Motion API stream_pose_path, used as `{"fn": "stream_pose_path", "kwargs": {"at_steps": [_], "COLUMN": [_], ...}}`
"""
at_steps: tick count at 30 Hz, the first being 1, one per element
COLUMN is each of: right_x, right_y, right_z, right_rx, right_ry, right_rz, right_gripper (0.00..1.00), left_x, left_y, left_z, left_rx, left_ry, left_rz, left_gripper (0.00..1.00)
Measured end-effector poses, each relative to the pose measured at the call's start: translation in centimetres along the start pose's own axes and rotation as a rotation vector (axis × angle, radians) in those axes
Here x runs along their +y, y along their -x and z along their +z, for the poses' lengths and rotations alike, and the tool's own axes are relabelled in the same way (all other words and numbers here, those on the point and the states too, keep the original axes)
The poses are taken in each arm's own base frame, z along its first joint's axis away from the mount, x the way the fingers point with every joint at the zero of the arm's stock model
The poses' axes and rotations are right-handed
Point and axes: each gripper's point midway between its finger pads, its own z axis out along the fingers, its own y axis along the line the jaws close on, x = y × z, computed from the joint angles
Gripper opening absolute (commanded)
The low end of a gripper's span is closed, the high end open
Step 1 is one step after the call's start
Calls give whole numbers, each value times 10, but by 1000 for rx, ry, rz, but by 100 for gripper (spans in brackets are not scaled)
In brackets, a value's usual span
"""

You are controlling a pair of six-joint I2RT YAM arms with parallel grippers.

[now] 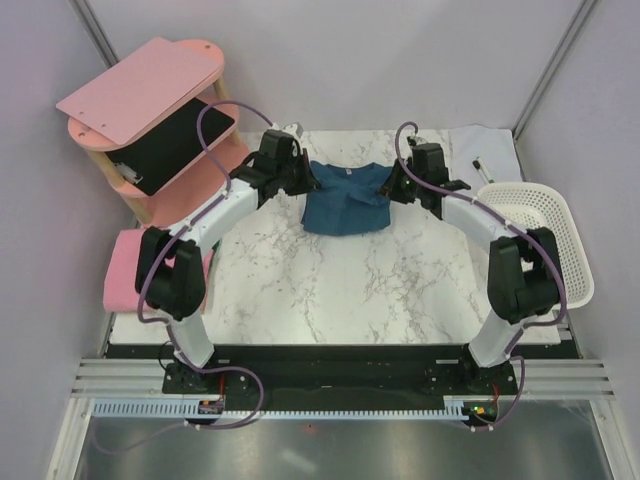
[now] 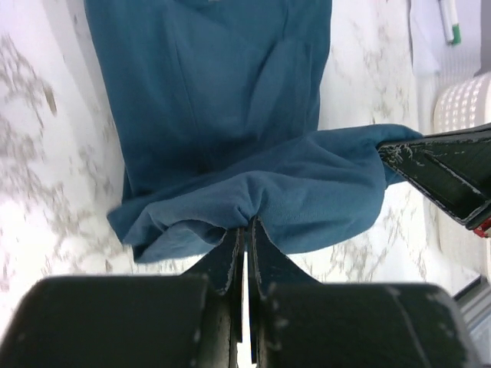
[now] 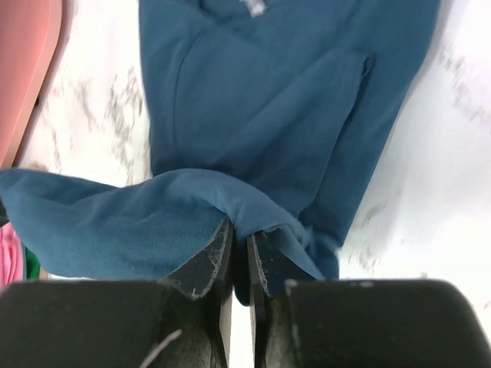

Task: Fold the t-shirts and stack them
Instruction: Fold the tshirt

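Scene: Two robot arms reach over a marble-patterned desk (image 1: 330, 290), working a dark teal t-shirt (image 1: 345, 205) that lies toward the far middle.
Left pincer (image 2: 245, 226): clamped tight on a bunched pinch of cloth at the left side of the teal t-shirt.
Right pincer (image 3: 239, 234): jaws nearly together, with teal cloth caught between them at the shirt's right side.
Cloth: a raised band of teal fabric hangs between the two pincers, above the rest of the shirt, which lies flat on the desk. Which edge it is I cannot tell.
Step in hand: by the look of it, a fold of the teal t-shirt, carried by both arms at once.
Doing it well: the pincers should travel level and together, with the band lightly taut so it lands square on the flat part. They should not drag the lower layer, and should let go only once the cloth rests down.
Second shirt: a pink t-shirt (image 1: 122, 270) sits at the near left edge of the desk, beside the left arm's elbow and well apart from the teal one. Stacking looks not yet done.
Basket: a white lattice basket (image 1: 565, 230) stands at the right edge. Nothing shows inside it from overhead.
Shelf: a pink shelf (image 1: 150, 90) at far left holds a flat black panel (image 1: 180, 145) on its middle tier.
Far right: a small white cloth (image 1: 495, 145) with a pen (image 1: 483, 165) on it.
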Motion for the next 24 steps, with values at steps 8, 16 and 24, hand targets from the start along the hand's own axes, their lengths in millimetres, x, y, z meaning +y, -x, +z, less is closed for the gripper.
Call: {"fn": "stream_pose_path", "kwargs": {"at_steps": [8,16,24], "right_x": [-25,-49,-83], "right_y": [47,73,76], "right_z": [54,113,130], "right_rx": [-32,-41,-121], "right_ry": [-13,-10,-109], "right_rz": [28,48,47], "right_gripper": [18,43,98], "left_x": [13,32,57], "left_y": [58,90,88], "left_z": [44,100,115], "left_rx": [-28,-19,-2], "left_ry": [-34,-72,-71], "left_rz": [5,16,3], "left_gripper": [2,66,83]}}
